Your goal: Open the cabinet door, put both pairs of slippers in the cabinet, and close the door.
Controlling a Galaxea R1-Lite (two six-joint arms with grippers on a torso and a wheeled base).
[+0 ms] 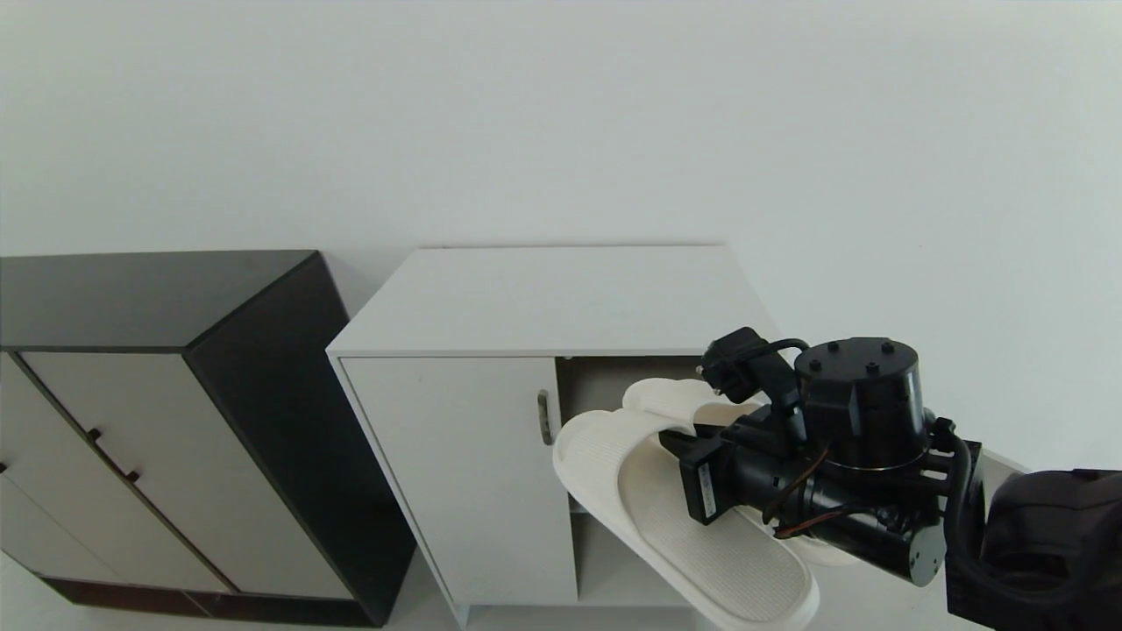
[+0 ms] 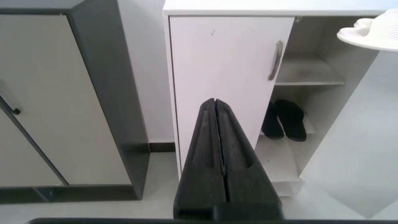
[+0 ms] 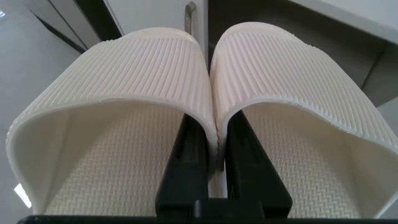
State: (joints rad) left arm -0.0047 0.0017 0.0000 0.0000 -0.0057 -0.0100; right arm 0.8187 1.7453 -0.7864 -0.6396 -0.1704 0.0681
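While the right hand [image 3: 214, 134] clamps the white slippers [image 3: 124, 81] before the open right side of the cabinet [image 1: 543, 298], left hand [image 2: 215, 107] clenched empty facing the shut door [image 2: 230, 68], black slippers [image 2: 283, 119] low inside

We take this for a home entryway, or a room set up like one. A white cabinet [image 1: 543, 298] with shelves [image 2: 308, 73] holding black slippers [image 2: 290, 118] stands against a plain white wall [image 1: 561, 114], beside a dark cabinet [image 1: 263, 394] with pale doors.
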